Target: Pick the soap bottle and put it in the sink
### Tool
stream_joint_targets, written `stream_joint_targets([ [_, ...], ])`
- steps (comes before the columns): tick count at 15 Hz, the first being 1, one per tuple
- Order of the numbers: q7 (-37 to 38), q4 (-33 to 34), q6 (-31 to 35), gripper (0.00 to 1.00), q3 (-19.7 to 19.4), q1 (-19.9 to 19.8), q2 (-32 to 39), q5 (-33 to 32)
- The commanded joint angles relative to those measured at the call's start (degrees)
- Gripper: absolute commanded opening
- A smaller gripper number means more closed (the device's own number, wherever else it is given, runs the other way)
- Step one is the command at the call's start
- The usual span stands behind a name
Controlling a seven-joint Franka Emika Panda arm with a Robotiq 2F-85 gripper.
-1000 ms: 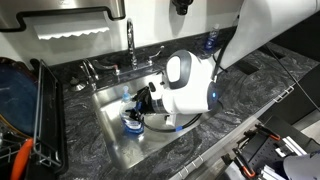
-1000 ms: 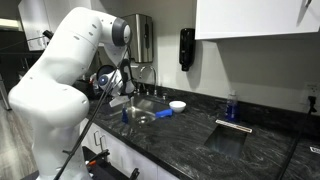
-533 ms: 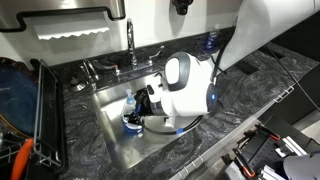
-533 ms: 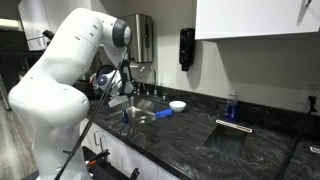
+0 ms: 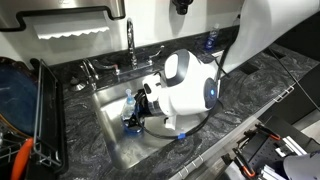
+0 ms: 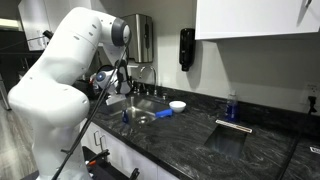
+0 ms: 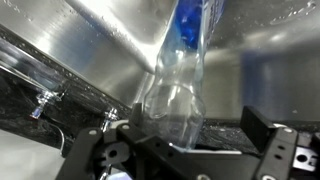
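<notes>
The soap bottle [image 7: 180, 90], clear with blue liquid at its far end, stands between the jaws in the wrist view. It leans against the left finger [image 7: 135, 118], and a clear gap separates it from the right finger [image 7: 265, 125]. My gripper [image 7: 200, 122] is open. In an exterior view the gripper [image 5: 141, 104] reaches down into the steel sink [image 5: 100, 115], with the bottle's blue end [image 5: 132, 122] low in the basin. From the other side, the gripper shows at the sink [image 6: 148, 112] beyond the arm.
A faucet [image 5: 130, 45] rises behind the sink. A dish rack [image 5: 25, 115] stands beside it. A flat blue sponge [image 6: 163, 113] and a white bowl [image 6: 177, 104] lie on the dark counter. A small dark-blue bottle [image 6: 232, 105] stands by a second basin [image 6: 232, 135].
The jaws have opened and let go of the soap bottle, which stays in the sink. The arm has barely shifted.
</notes>
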Motion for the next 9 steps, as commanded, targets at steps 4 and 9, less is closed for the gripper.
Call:
stream_joint_targets([
  [4, -20.83, -8.75, 3.90, 1.00, -5.44, 0.79, -8.13, 23.59],
  [9, -33.91, -15.41, 6.19, 1.00, -5.00, -1.74, -15.37, 37.45],
])
